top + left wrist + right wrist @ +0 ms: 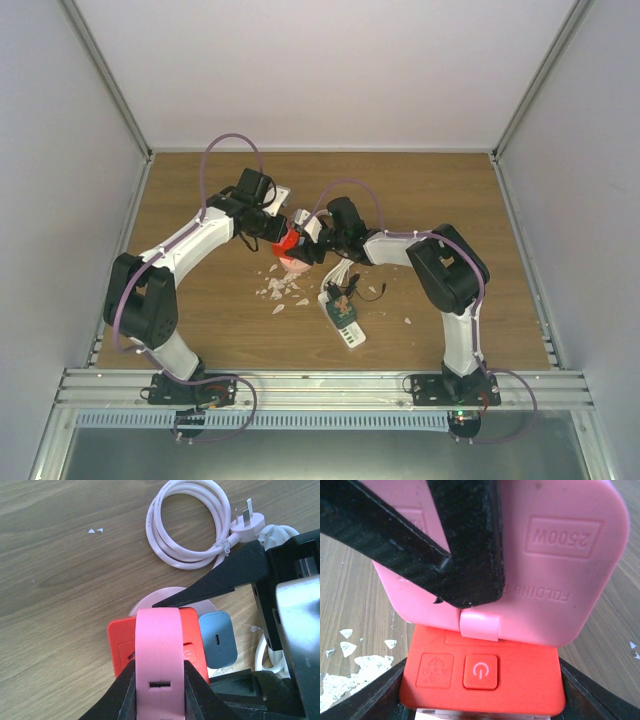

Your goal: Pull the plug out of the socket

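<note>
A pink plug (555, 565) sits against the top face of a red socket block (485, 680) with a power button. My left gripper (159, 672) is shut on the pink plug (159, 645), one black finger on each side. My right gripper (482, 690) is shut on the red socket, its fingers (370, 700) at the block's two sides. In the top view both grippers meet at mid-table over the red and pink pair (290, 246). A left finger (465, 555) crosses the plug's face. A blue charger (218, 639) sits on the socket beside the plug.
A coiled white cable (190, 525) with a bare plug (245, 522) lies on the wooden table beyond the socket. A white power strip (342, 322) lies nearer the arm bases. White chips (280, 290) litter the wood to its left.
</note>
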Controlling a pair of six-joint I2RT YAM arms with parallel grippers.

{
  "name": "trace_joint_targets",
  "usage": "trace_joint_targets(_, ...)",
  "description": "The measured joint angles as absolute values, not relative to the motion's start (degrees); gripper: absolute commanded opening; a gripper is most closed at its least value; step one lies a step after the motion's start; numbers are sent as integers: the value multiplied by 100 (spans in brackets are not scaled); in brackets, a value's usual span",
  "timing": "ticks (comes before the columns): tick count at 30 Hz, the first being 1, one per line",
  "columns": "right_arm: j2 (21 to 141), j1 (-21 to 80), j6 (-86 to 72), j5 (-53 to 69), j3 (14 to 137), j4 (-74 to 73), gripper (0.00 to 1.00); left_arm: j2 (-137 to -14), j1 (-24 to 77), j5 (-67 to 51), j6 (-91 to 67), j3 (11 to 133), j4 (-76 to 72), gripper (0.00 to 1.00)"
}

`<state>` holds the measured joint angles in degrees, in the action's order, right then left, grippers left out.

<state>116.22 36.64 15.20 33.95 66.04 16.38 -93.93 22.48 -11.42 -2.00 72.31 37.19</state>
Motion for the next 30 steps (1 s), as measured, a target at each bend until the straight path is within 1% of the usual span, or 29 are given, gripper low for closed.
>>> trace_joint_targets(4,11622,3667,1509,3378,6600,1656,20,-9395,2248,-1135,-200,7251,3736,10)
trace_joint_targets(15,11622,3680,1514,3332,6600,1699,17,-9406,2248,-1127,-237,7321,3822,10)
trace_joint_targets(24,11625,3695,1518,3323,6593,1752,16,-9406,2237,-1114,-259,7380,3907,9)
trace_joint_targets(30,11638,3701,1518,3319,6593,1785,15,-9406,2082,-1293,-285,7382,3927,5)
